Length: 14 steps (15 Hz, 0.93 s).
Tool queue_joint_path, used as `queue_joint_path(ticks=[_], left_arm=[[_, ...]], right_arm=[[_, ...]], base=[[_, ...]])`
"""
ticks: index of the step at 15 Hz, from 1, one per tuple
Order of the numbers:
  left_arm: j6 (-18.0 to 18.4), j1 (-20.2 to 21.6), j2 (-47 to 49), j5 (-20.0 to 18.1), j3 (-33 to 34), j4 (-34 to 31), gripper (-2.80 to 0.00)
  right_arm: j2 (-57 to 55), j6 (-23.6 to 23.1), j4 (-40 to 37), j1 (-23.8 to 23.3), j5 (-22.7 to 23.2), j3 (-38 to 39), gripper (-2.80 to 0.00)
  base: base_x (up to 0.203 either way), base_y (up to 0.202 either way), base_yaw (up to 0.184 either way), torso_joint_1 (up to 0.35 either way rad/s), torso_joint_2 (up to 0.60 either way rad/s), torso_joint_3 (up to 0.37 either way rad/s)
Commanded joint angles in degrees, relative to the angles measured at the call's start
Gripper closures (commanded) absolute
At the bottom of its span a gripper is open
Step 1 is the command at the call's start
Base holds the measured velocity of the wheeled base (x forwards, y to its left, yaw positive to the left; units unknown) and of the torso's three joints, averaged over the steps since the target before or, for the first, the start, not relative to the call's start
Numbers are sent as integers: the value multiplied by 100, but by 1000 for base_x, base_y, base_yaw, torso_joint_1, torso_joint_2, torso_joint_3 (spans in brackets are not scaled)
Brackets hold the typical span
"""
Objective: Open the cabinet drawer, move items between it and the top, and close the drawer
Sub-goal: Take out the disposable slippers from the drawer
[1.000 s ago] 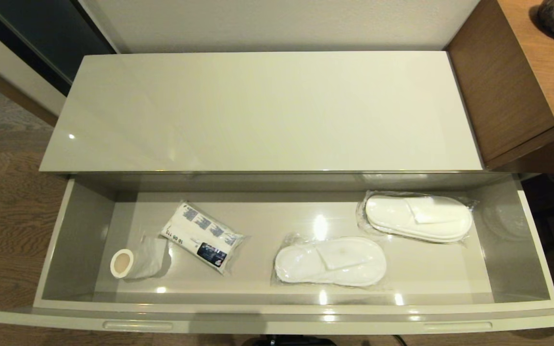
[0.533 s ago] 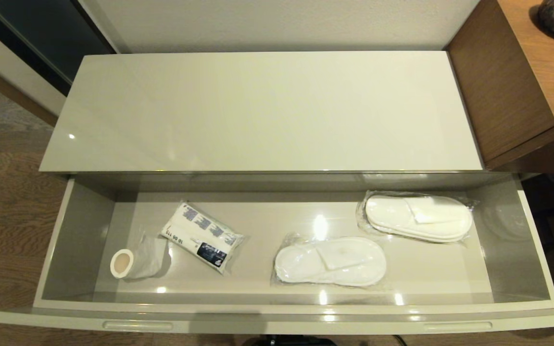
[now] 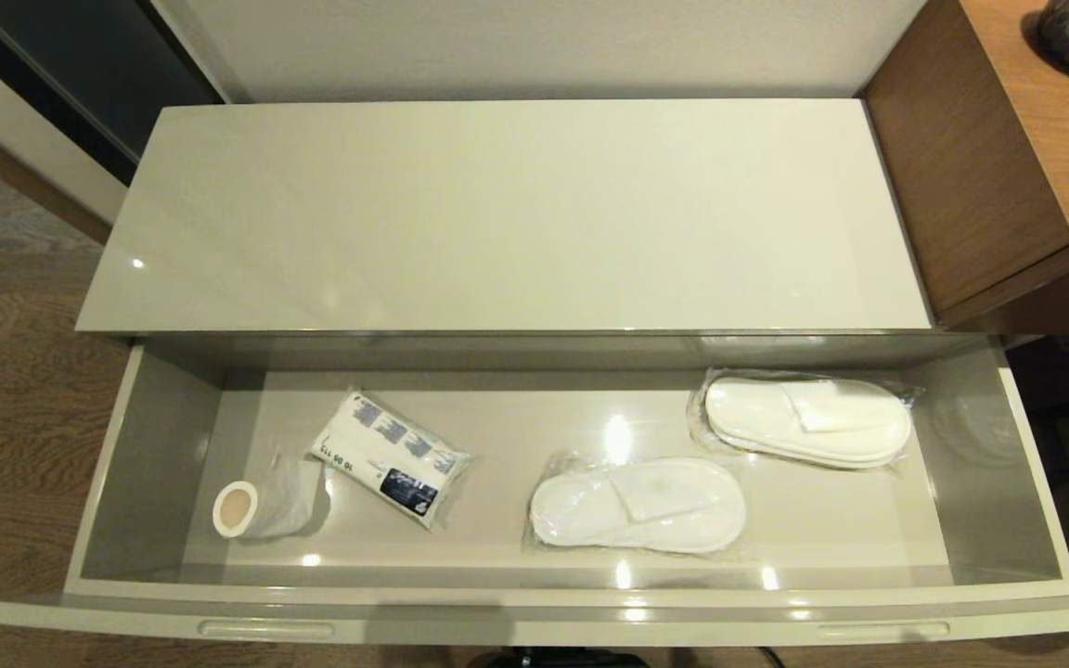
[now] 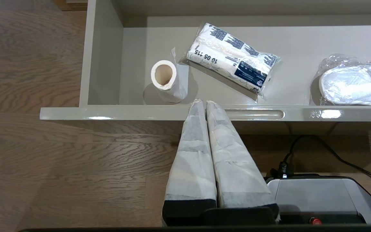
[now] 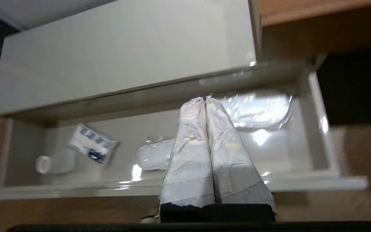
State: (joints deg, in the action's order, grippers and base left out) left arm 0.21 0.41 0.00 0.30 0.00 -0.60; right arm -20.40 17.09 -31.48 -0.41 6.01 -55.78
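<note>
Nothing is shifting in the head view since a second ago: the drawer [image 3: 534, 594] is standing pulled fully out beneath the bare cabinet top [image 3: 507, 213], and every item is lying where it lay. A printed white bundle [image 3: 390, 456] is resting at an angle toward the drawer's left end, with a paper roll [image 3: 256, 506] just beside it near the front left corner. One pair of wrapped slippers [image 3: 638, 505] is sitting right of centre, close to the front edge; a second pair [image 3: 808, 419] is lying near the back right corner. The left hand [image 4: 202, 102] is hanging clenched and empty in front of the drawer's front edge. The right hand [image 5: 204, 99] is pointing at the drawer, fingers pressed together, gripping nothing.
</note>
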Motion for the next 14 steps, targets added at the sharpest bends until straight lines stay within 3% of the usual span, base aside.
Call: queue_joint_path(ticks=[1,3,7,10,12,14], left_arm=[[6,2,9,5,0,-2,0],[-3,2,9,5,0,-2,0],[-3,2,9,5,0,-2,0],[6,2,9,5,0,-2,0],[6,2,9,5,0,-2,0],[-3,2,9,5,0,-2,0]], right_arm=[[-793,453,-1066,-9,-125,-404,0],[-1248,74,-1548,16,-400,-453,0],[-2641,-801,-1266,71,-444,-221,0],[-3494,-2475,-1175,180,202,316,0],[-4313,-3162,-1115,282,594,329,0],[-5202,-3516,-1064,676,778,174,0]], base=[[0,0,0,0,0,0],[0,0,0,0,0,0],[0,0,0,0,0,0],[0,0,0,0,0,0],[0,0,0,0,0,0],[0,0,0,0,0,0]])
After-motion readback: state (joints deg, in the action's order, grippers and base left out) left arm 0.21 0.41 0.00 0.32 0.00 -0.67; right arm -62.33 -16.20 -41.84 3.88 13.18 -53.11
